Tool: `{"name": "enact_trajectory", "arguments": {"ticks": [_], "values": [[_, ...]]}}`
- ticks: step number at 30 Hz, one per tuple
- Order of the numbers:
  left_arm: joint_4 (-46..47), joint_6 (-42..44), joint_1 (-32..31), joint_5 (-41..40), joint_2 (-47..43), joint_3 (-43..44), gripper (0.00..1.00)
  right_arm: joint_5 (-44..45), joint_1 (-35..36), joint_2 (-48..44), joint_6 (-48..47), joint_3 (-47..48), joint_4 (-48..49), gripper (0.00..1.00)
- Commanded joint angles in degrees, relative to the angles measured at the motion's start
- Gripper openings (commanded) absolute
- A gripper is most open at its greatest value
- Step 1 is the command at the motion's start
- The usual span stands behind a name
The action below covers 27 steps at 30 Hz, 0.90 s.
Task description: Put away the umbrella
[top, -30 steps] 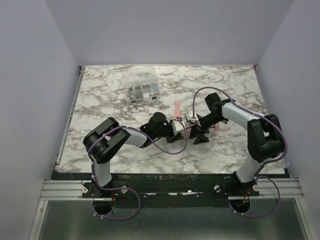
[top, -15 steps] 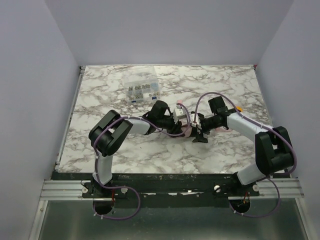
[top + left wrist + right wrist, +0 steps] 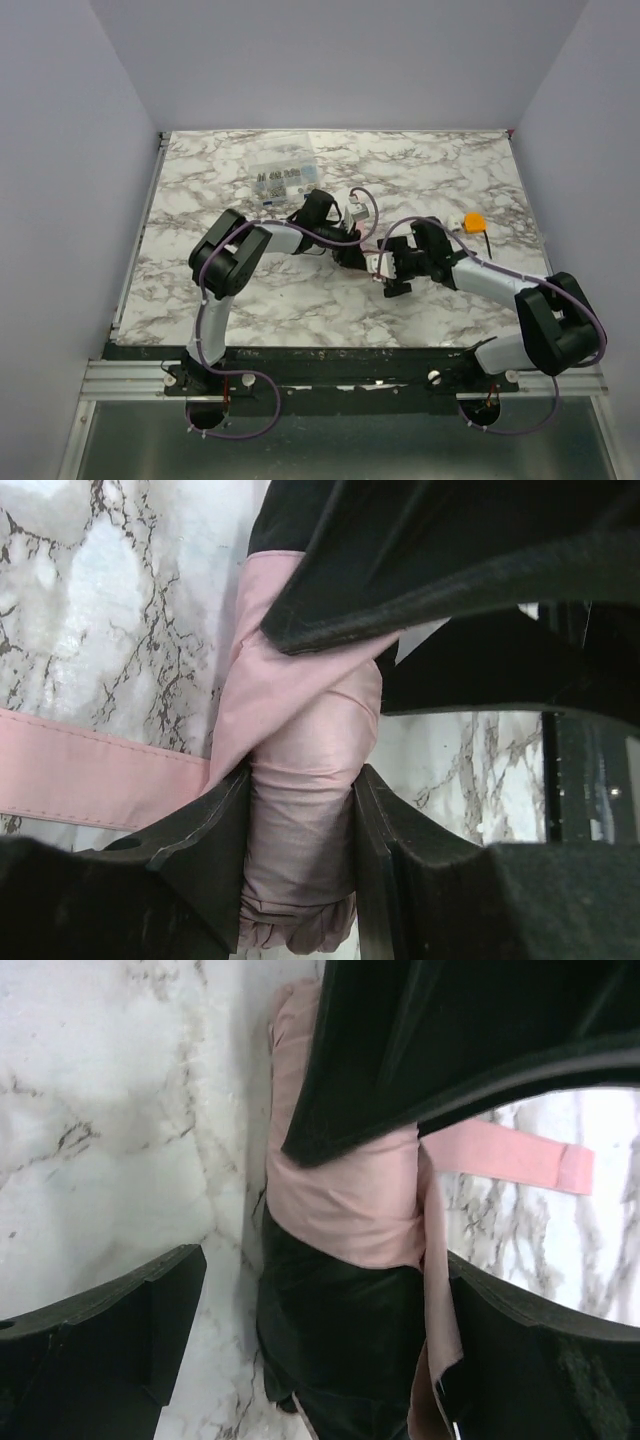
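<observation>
The umbrella [image 3: 305, 810] is rolled into a small pale pink bundle at the middle of the marble bench [image 3: 200, 180], where the two arms meet. The left end effector [image 3: 300, 820] is clenched on it. In the left wrist view its black fingers [image 3: 215, 830] press against both sides of the fabric roll. The pink strap [image 3: 90, 770] runs flat across the bench to the left in that view.

The right end effector [image 3: 320, 1270] is released, with its jaws spread wide on either side of the bundle. One finger stands clear of the fabric. Whether the other touches it cannot be told.

A clear plastic compartment box [image 3: 285, 180] sits on the far side of the bench, left of centre. A small orange object [image 3: 473, 220] lies to the right, well apart from the umbrella.
</observation>
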Motion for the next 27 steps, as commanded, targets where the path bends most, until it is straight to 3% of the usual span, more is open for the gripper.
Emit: {"name": "enact_trajectory", "arguments": {"ticks": [1,3,5,7,10,15,19,23,25,27], "values": [[-20.74,-6.59,1.56,-4.83,10.01,-1.82,0.0,12.15,6.11,1.5,2.77,-7.39,4.4,0.93],[-20.98,-10.21,2.0,-3.49,10.98,-0.74,0.0,16.4,8.91,3.2,2.54,-8.25,7.44,0.8],[-19.96,-14.88,2.77,-1.79,11.81,-0.4,0.0,19.39,10.48,5.78,2.99,-7.27,7.52,0.54],[-17.31,-17.69,3.59,-0.53,11.58,-1.03,0.0,20.24,11.1,7.32,3.4,-5.36,4.89,0.36],[-9.04,-22.62,4.25,-0.1,9.27,-4.33,0.06,19.45,11.45,8.56,2.21,-2.41,-1.07,0.21],[11.02,-35.39,4.36,2.9,4.04,-10.81,0.42,15.15,11.41,13.13,3.54,5.14,-16.57,0.14],[17.63,-37.69,4.46,3.08,-0.15,-14.76,0.51,10.9,11.28,16.57,5.23,9.38,-25.45,0.13],[26.65,-37.71,4.8,1.06,-5.1,-22.96,0.72,7.12,10.42,18.84,5.13,11.0,-30.69,0.13],[31.85,-37.4,5.02,-0.28,-8.19,-27.07,0.98,5.19,9.93,20.13,4.57,11.76,-33.35,0.12],[34.77,-35.67,5.11,-2.7,-11.5,-30.41,0.98,3.8,9.74,21.18,4.3,12.33,-35.0,0.12]]}}
